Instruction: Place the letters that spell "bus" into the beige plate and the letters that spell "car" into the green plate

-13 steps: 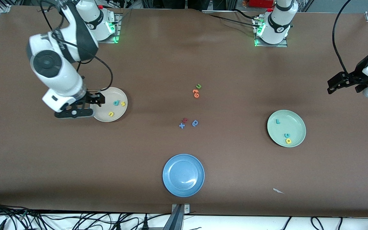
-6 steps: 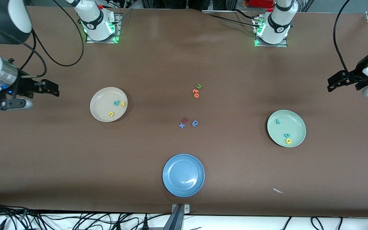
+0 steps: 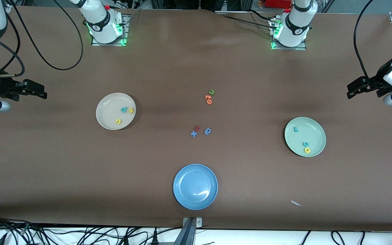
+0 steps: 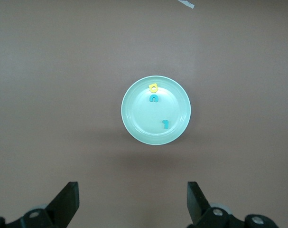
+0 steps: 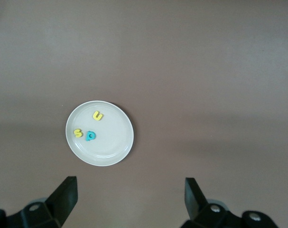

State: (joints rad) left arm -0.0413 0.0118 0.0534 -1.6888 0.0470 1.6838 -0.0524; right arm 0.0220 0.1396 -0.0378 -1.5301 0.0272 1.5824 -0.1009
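Beige plate (image 3: pixel 115 111) toward the right arm's end of the table, holding teal "b" (image 3: pixel 124 109), yellow "s" (image 3: pixel 131 110) and yellow "u" (image 3: pixel 118 121). Green plate (image 3: pixel 305 136) toward the left arm's end, holding teal "r" (image 3: pixel 296 129), teal "c" (image 3: pixel 305 144) and yellow "a" (image 3: pixel 307 150), the last two touching. Right gripper (image 3: pixel 41 93) raised over bare table beside the beige plate, fingers spread wide, nothing held. Left gripper (image 3: pixel 350 90) raised over bare table near the green plate, fingers likewise wide, nothing held. Blue plate (image 3: pixel 195 186) nearest the front camera. Other loose letters (image 3: pixel 201 130) mid-table.
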